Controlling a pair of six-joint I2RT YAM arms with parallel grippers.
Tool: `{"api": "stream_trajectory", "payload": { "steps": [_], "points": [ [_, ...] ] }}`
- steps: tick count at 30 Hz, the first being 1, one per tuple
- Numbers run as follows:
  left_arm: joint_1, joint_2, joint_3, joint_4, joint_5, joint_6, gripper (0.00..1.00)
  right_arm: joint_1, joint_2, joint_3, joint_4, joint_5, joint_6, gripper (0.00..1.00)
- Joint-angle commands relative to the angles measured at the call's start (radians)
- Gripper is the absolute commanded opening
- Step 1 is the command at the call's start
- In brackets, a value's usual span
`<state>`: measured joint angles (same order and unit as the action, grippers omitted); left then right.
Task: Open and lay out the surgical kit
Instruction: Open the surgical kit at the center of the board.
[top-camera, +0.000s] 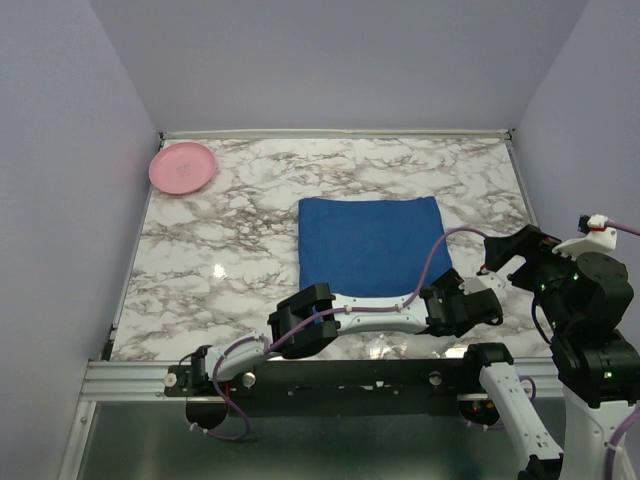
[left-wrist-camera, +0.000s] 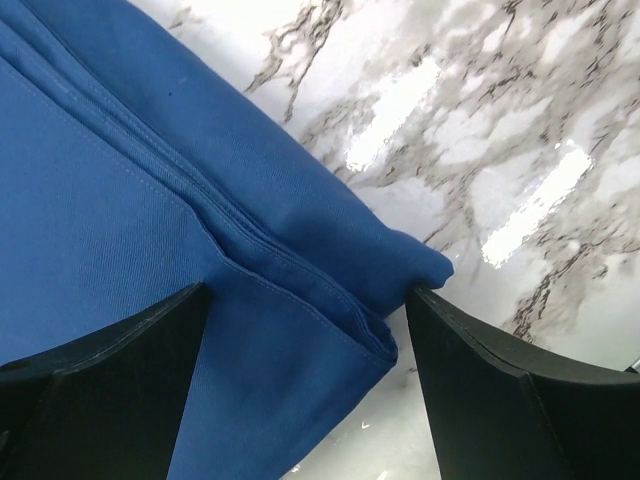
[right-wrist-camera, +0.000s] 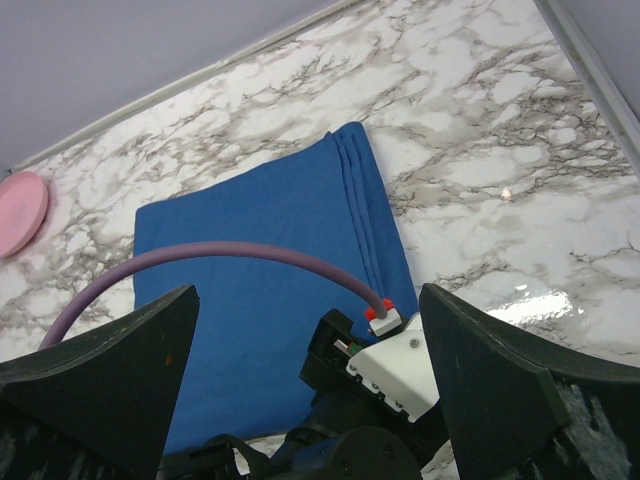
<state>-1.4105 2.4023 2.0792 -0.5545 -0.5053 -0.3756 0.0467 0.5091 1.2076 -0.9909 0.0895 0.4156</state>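
Observation:
The royal-blue cloth wrap (top-camera: 368, 243) lies folded flat in the middle of the marble table. It also shows in the left wrist view (left-wrist-camera: 120, 200) and the right wrist view (right-wrist-camera: 250, 220). My left gripper (top-camera: 468, 300) is open at the wrap's near right corner. In its wrist view the gripper (left-wrist-camera: 305, 385) straddles the layered corner without pinching it. My right gripper (top-camera: 503, 258) is open and empty, held above the left wrist, just right of the wrap; its wrist view (right-wrist-camera: 310, 385) looks down on that wrist. The steel tray, forceps, tweezers and packets are out of view.
A pink plate (top-camera: 183, 166) sits at the far left corner, also seen in the right wrist view (right-wrist-camera: 20, 210). Grey walls close in the table on three sides. The left arm's purple cable (right-wrist-camera: 220, 255) arches over the wrap. A metal rail (top-camera: 300, 375) runs along the near edge.

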Motion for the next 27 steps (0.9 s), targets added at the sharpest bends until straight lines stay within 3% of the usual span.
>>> {"api": "stream_trajectory", "payload": {
  "steps": [1,11,15,16,19,21,27],
  "points": [
    [-0.013,-0.008,-0.01,-0.059,-0.041,-0.005,0.81,0.004,-0.012,-0.026,-0.008,-0.013,-0.024,1.0],
    [-0.028,-0.014,-0.018,-0.09,-0.036,0.004,0.66,0.004,-0.004,-0.056,0.028,-0.027,-0.023,1.0],
    [-0.03,-0.041,-0.024,-0.087,-0.015,0.01,0.44,0.004,-0.004,-0.065,0.035,-0.034,-0.02,1.0],
    [-0.028,-0.049,-0.027,-0.084,-0.013,0.01,0.32,0.004,-0.004,-0.069,0.037,-0.037,-0.02,1.0],
    [-0.028,-0.092,-0.047,-0.062,-0.007,0.015,0.12,0.004,-0.004,-0.072,0.038,-0.036,-0.018,1.0],
    [-0.027,-0.129,-0.068,-0.048,-0.012,0.021,0.03,0.005,-0.004,-0.071,0.04,-0.037,-0.018,1.0],
    [0.005,-0.259,-0.184,-0.012,-0.012,-0.009,0.0,0.004,-0.001,-0.06,0.043,-0.043,-0.031,1.0]
  ]
}}
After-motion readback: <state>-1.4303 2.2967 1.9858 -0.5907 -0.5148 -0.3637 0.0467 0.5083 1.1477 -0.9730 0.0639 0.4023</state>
